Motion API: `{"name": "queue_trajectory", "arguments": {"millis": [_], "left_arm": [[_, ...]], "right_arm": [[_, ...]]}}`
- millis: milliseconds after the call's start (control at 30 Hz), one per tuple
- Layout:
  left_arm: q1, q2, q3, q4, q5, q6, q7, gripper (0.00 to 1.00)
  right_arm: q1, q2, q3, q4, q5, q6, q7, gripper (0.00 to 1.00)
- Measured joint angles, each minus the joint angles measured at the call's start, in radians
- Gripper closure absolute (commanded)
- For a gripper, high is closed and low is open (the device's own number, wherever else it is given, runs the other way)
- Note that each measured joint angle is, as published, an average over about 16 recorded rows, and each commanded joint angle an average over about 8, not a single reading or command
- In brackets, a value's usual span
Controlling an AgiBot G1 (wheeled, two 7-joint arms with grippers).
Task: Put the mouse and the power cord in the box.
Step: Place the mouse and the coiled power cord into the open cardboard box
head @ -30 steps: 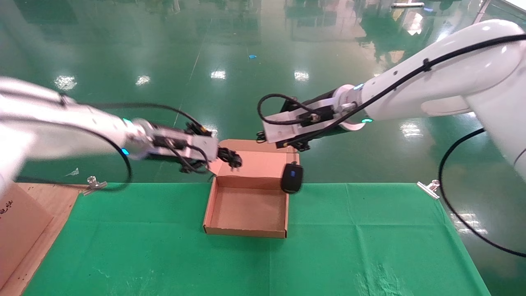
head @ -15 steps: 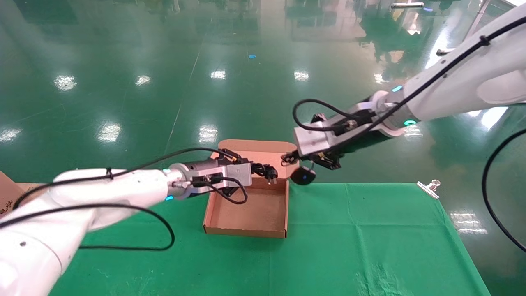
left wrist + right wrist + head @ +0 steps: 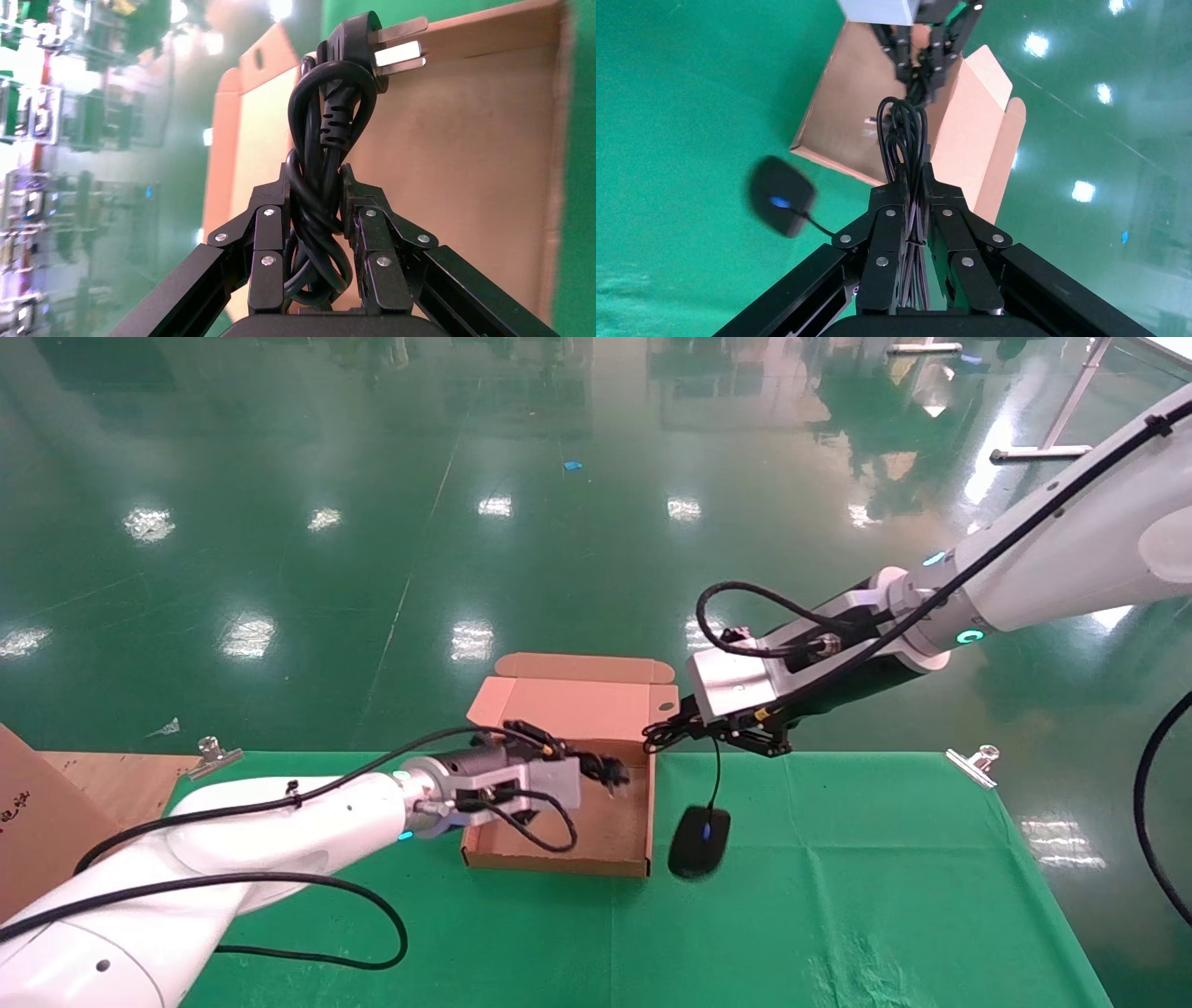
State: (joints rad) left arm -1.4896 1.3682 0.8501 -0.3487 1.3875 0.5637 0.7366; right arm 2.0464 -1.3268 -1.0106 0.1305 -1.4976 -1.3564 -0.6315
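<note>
Left gripper [image 3: 314, 210] jaws pinch the power cord [image 3: 329, 126] over the open box [image 3: 559, 822]; right gripper [image 3: 914, 193] jaws clamp the mouse's cable, the mouse [image 3: 699, 840] dangling beside the box above the green worktop [image 3: 838, 896]

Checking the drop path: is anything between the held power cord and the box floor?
Nothing visible. The left gripper holds the power cord above the open box, whose floor looks bare; the mouse hangs outside from the right gripper.
</note>
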Motion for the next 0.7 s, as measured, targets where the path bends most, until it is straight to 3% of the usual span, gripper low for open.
{"name": "queue_trajectory", "arguments": {"millis": [33,700], "left_arm": [[0.000,0.000,0.009,-0.003,-0.006,-0.001,-0.006,0.00],[-0.049,-0.007,0.142,0.004,-0.113,-0.013,-0.034,0.00]], "right_arm": [[0.001,-0.001,0.000,-0.007,0.001,-0.001,-0.005,1.00],[0.006,-0.020,0.008,-0.024,0.023,-0.003,-0.021,1.00]]}}
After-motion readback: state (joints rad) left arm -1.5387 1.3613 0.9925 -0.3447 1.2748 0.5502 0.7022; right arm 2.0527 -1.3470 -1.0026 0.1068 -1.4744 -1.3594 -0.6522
